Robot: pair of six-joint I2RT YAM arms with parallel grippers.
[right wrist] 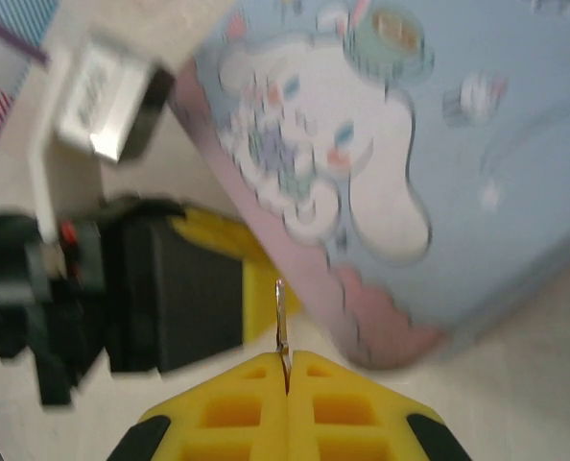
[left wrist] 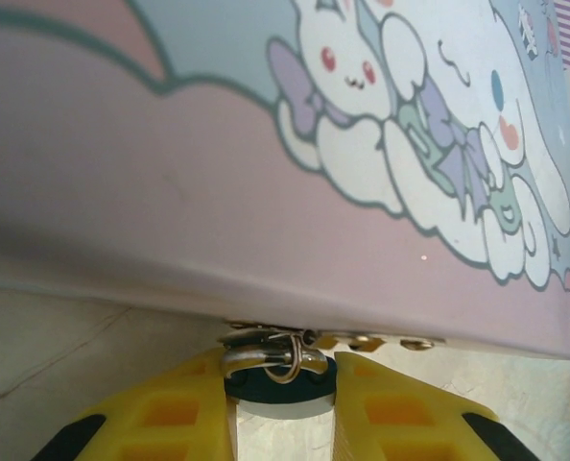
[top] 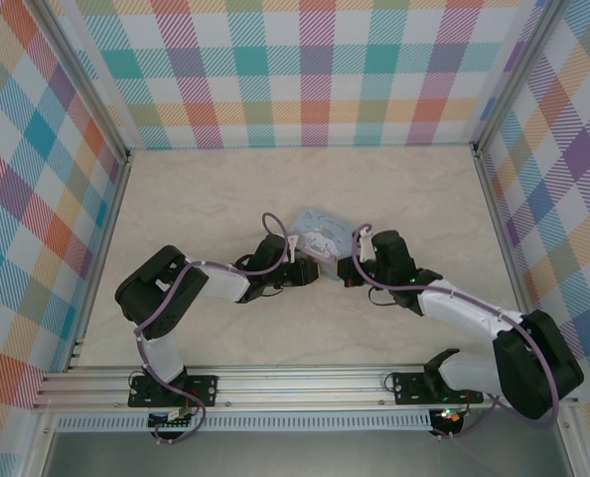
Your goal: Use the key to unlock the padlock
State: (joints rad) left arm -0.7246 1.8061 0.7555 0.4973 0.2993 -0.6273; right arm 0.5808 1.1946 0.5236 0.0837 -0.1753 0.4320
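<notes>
We see the left end effector (left wrist: 283, 373) clenched on the padlock (left wrist: 281, 384): its two yellow fingers (left wrist: 175, 413) press against either side of the dark-blue body. The padlock's silver shackle (left wrist: 266, 359) rises just above the fingertips. The padlock hangs at the lower edge of the tin (left wrist: 266, 192), right under a small metal hasp (left wrist: 362, 341) on that edge. A thin wire ring loops through the shackle.

The right end effector (right wrist: 287, 363) is clenched on the key (right wrist: 281, 322). Its yellow fingers meet with only the thin silver blade standing up between them. The key points toward the tin's pink side wall, close to it but apart. This view is blurred, so we cannot tell the key's finer shape. To its left we make out the black and yellow of the left end effector.

From above, the tin (top: 322, 237) lies on the pale tabletop (top: 206, 189) near its middle. The left end effector (top: 308, 270) and right end effector (top: 347, 270) come in from either side at the tin's near edge, close to each other.
</notes>
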